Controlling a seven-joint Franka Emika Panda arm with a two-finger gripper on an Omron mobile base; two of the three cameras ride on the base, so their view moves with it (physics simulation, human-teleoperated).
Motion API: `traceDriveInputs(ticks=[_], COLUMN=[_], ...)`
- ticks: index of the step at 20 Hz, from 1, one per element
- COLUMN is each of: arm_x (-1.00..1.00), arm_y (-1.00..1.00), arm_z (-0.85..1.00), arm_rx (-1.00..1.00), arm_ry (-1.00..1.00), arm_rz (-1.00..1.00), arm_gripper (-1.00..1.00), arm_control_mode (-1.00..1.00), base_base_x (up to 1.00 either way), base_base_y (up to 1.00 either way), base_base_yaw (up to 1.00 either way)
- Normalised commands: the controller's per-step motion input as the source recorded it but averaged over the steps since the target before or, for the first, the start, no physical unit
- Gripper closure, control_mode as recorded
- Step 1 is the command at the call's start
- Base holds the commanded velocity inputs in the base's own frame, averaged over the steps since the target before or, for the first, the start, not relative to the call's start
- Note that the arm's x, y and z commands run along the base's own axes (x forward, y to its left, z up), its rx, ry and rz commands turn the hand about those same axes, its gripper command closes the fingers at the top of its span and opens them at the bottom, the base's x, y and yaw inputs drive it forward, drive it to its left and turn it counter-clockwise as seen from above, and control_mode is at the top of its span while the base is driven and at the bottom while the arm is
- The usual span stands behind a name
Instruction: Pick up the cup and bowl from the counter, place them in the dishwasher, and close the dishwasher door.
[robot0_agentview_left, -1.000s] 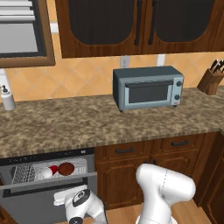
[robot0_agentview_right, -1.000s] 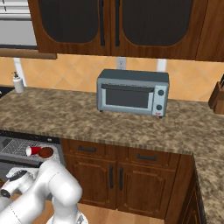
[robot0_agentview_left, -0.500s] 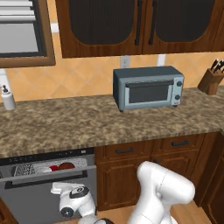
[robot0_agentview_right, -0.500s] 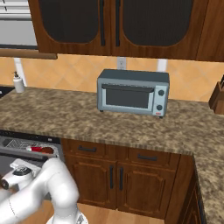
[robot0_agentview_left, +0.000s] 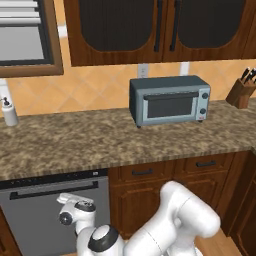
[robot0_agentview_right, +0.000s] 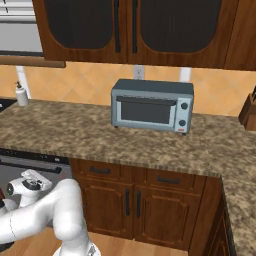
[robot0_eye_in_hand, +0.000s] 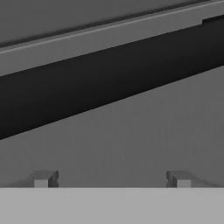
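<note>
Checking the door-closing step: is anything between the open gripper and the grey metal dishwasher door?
Nothing visible. In the hand view the open gripper faces the grey metal dishwasher door directly, just below its long dark bar handle, with bare panel between the fingertips.

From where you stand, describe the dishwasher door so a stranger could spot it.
Follow the granite counter to its left end and look beneath it. The dishwasher door is the flat grey metal panel with a long dark bar handle, beside brown wooden cabinet fronts.

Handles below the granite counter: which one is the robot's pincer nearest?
The long dark horizontal bar handle on the grey metal dishwasher door, right before the open pincer; the short dark drawer pulls sit on brown wooden fronts farther right.
</note>
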Motion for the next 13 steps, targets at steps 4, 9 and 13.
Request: traceDriveInputs(ticks=[4, 9, 13], arm_x=[0.47, 0.46, 0.23], arm_y=[0.00, 0.00, 0.00], arm_z=[-0.24, -0.23, -0.18], arm_rx=[0.00, 0.00, 0.00], arm_ry=[0.00, 0.00, 0.00], arm_rz=[-0.08, -0.07, -0.04], arm_gripper=[-1.00, -1.00, -1.00], arm_control_mode=[-1.00, -1.00, -1.00], base_base_x=[0.00, 0.00, 0.00], base_base_y=[0.00, 0.00, 0.00], base_base_yaw=[0.00, 0.00, 0.00])
